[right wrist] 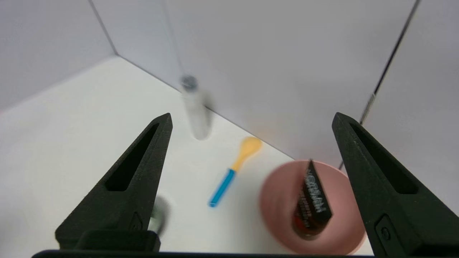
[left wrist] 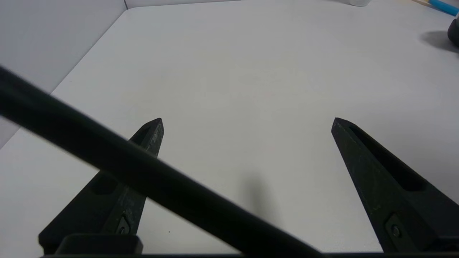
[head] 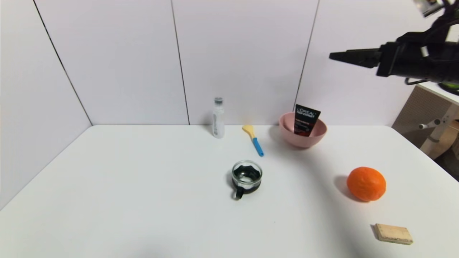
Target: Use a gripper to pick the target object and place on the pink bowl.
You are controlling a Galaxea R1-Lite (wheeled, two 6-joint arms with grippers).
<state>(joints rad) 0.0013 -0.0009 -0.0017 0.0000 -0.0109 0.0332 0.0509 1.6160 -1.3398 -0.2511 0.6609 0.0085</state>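
The right gripper is up in the air, high over the right side of the table. Its two black fingers are wide apart and hold nothing. In the head view it points to the left, above the bowl and well apart from it.

The tube is in the pink bowl. It stands up on its end and leans on the far side of the bowl. Its top pokes out over the rim. From the right wrist view the tube sits in the bowl between the two fingers, far below them.

The left gripper is low over the left part of the table. Its fingers are wide apart too, with bare table between them.

A spoon with a yellow end and a blue handle lies just left of the bowl. A clear bottle stands by the back wall, left of the spoon. A glass cup with a black handle sits near the middle of the table. An orange sits on the right side. A small wood block lies in front of the orange, near the front edge.
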